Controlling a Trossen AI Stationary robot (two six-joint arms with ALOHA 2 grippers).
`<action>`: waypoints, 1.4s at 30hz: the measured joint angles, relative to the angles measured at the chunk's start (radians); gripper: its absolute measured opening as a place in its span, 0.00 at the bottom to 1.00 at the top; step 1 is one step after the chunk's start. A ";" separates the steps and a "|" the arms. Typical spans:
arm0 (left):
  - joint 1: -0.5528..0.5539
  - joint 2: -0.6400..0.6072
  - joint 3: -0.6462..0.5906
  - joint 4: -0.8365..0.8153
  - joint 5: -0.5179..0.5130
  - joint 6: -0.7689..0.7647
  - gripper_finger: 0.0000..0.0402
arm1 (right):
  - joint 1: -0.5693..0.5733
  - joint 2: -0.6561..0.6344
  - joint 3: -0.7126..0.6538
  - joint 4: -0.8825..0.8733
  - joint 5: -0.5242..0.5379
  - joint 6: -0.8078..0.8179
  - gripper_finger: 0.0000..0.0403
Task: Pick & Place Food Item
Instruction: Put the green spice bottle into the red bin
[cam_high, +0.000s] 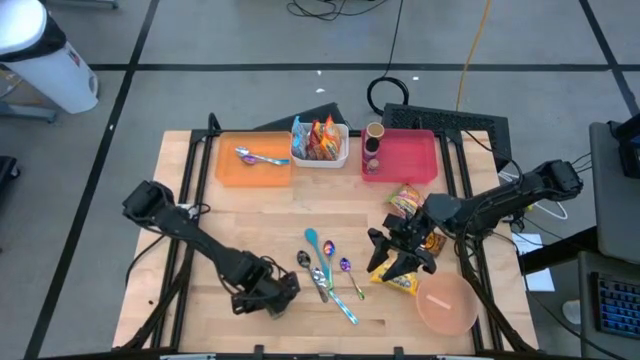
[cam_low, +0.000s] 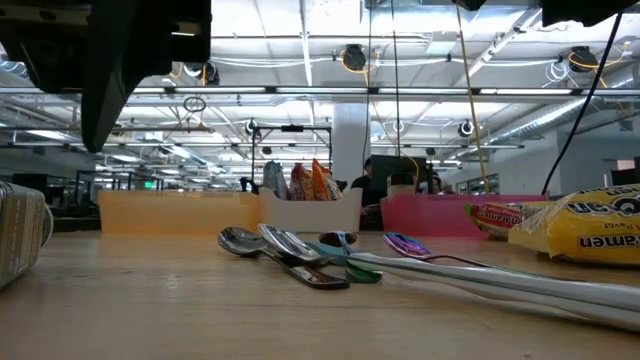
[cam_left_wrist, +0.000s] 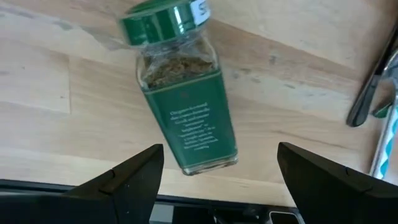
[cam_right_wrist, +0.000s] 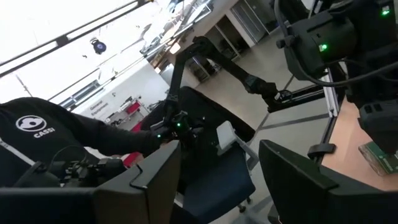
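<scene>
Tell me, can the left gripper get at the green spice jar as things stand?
Probably yes: the left gripper stands open right over the spice jar, which lies on its side on bare table, nothing between; the spoons lie off to one side.

Grey floor (cam_high: 250, 40) with dark tape lines in upper frame; white bin (cam_high: 45, 60) upper left; ceiling strip lights (cam_low: 300, 40) across low view.

Bright overhead light — blurred foreground
</scene>
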 joint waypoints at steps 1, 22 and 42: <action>0.000 0.004 0.000 0.001 0.005 -0.003 0.81 | 0.000 0.000 0.000 -0.001 0.000 0.000 0.52; 0.003 0.101 -0.001 -0.006 0.007 -0.007 0.81 | 0.000 0.000 0.000 -0.007 -0.003 0.006 0.52; -0.016 0.157 0.000 0.056 0.004 0.026 0.81 | 0.000 0.000 0.000 -0.022 -0.002 0.020 0.52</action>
